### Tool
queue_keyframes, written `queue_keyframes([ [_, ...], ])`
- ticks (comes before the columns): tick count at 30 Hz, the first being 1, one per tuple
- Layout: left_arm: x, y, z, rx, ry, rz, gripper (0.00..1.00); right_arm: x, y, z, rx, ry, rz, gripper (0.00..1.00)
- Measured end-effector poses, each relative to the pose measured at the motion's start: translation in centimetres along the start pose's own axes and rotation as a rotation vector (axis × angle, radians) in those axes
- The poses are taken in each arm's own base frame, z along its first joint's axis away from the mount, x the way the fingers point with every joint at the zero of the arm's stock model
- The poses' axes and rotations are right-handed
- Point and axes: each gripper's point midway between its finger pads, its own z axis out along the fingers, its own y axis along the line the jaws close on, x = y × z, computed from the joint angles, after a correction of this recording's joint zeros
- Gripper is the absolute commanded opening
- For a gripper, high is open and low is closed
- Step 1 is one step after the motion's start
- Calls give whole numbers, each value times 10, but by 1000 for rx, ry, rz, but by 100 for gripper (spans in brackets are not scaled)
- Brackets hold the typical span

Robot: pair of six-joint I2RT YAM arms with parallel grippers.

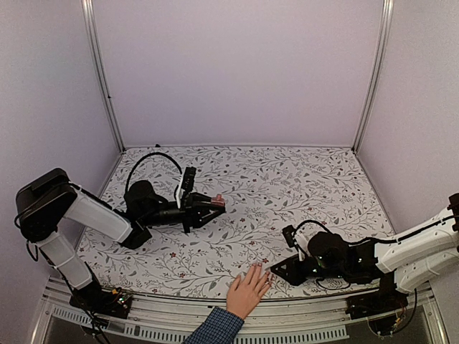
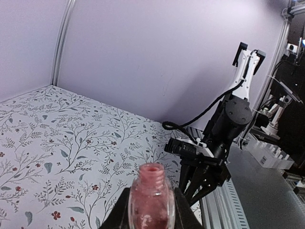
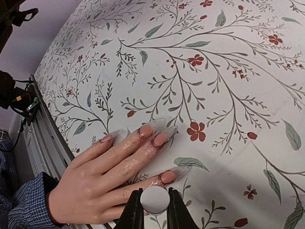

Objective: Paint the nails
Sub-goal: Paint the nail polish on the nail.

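A light-skinned hand lies flat near the table's front edge, with a blue checked cuff. The nails carry pink polish, and red smears ring the fingertips. My right gripper is shut on a round white cap, hovering just behind the nearest finger's nail. In the top view this gripper sits right of the hand. My left gripper is shut on an uncapped pink polish bottle, held above the table's left-centre.
The floral table cover spreads between white enclosure walls. A metal rail runs along the front edge under the wrist. The right arm's black body shows in the left wrist view, beyond the bottle.
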Motion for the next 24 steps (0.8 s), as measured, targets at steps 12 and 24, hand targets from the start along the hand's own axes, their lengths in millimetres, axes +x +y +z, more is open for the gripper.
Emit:
queue_keyframes([
  [12, 0, 0, -1, 3, 1, 1, 0, 2, 3, 2, -15, 8, 0, 0],
  [24, 2, 1, -2, 0, 6, -4, 0, 5, 1, 4, -11, 23, -1, 0],
])
